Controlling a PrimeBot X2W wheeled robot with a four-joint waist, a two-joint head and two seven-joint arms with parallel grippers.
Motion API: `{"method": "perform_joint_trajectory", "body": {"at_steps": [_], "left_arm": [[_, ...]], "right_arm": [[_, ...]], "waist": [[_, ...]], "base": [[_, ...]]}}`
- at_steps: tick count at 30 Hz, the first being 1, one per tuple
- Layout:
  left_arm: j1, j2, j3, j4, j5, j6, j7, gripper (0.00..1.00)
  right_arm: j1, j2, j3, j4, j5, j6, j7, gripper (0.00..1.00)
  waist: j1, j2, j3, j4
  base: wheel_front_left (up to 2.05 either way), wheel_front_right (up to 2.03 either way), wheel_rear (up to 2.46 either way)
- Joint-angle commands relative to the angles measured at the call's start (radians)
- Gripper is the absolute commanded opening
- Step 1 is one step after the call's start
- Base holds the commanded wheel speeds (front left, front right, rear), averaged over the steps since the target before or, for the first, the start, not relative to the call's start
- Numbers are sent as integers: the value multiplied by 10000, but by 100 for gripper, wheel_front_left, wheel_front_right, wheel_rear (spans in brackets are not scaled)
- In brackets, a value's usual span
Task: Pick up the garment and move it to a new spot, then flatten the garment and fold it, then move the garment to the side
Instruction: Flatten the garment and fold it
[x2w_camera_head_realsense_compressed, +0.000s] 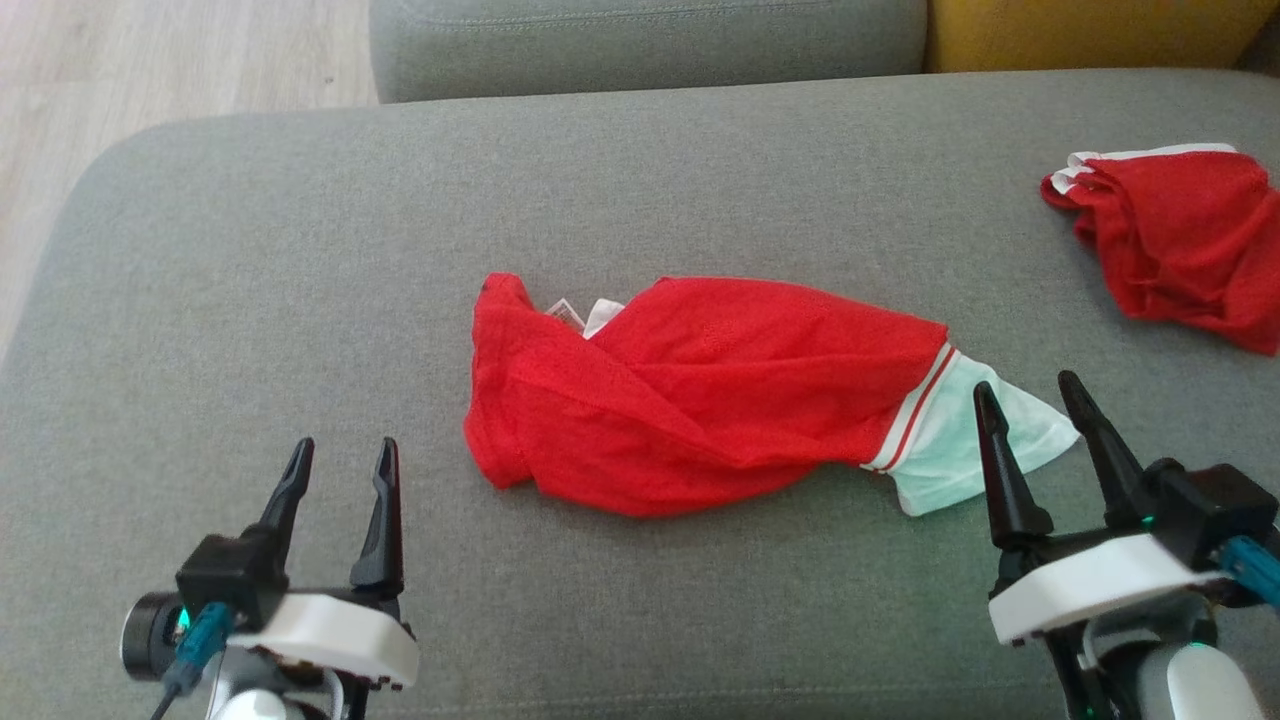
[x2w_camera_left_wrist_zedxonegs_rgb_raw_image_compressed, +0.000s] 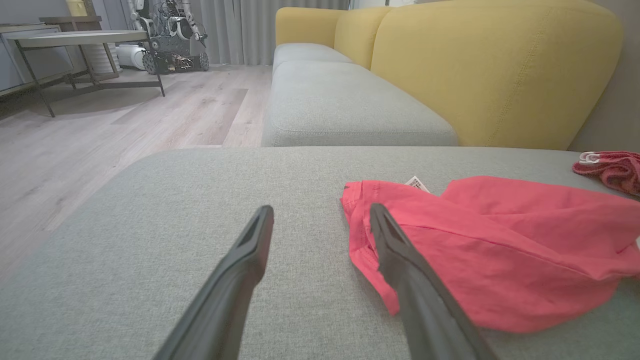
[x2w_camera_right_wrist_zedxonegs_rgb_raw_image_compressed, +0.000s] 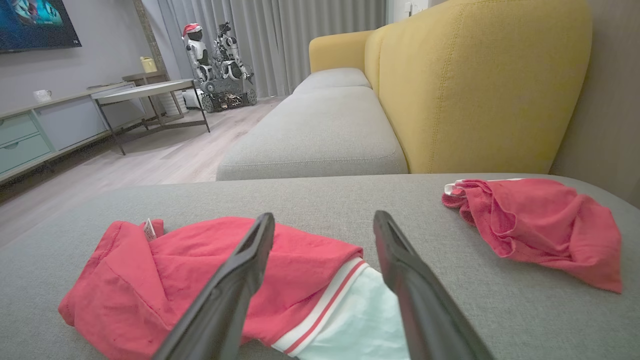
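A red garment with a white end and red-white striped band lies crumpled in the middle of the grey cushion. It shows in the left wrist view and in the right wrist view. My left gripper stands open at the lower left, apart from the garment's left edge, with nothing between its fingers. My right gripper is open at the lower right, its fingertips over the garment's white end, holding nothing.
A second red garment lies bunched at the cushion's far right. A yellow sofa back and another grey seat cushion lie beyond. Wooden floor lies off the cushion's left edge, with a table farther away.
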Motion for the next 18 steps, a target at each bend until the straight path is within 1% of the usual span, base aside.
{"method": "perform_joint_trajectory", "body": {"at_steps": [1, 12, 15, 18], "left_arm": [[-323, 198, 340, -336, -64, 45, -5, 100], [-614, 255, 252, -271, -128, -93, -7, 100], [-1104, 241, 100, -127, -213, -408, 111, 100], [-1889, 107, -159, 198, -398, -865, 472, 100]], "right_arm": [[-195, -54, 265, -423, 3, -7, 5, 100], [-270, -54, 222, -444, 50, -7, -2, 100], [-329, -54, 195, -497, 66, -7, -2, 100], [-471, -54, 257, -540, 102, -7, 4, 100]], "waist": [[0, -1, 21, 6], [0, -1, 158, 44], [0, -1, 320, 75], [0, -1, 573, 56]], "base": [[0, 0, 0], [0, 0, 0], [0, 0, 0], [0, 0, 0]]}}
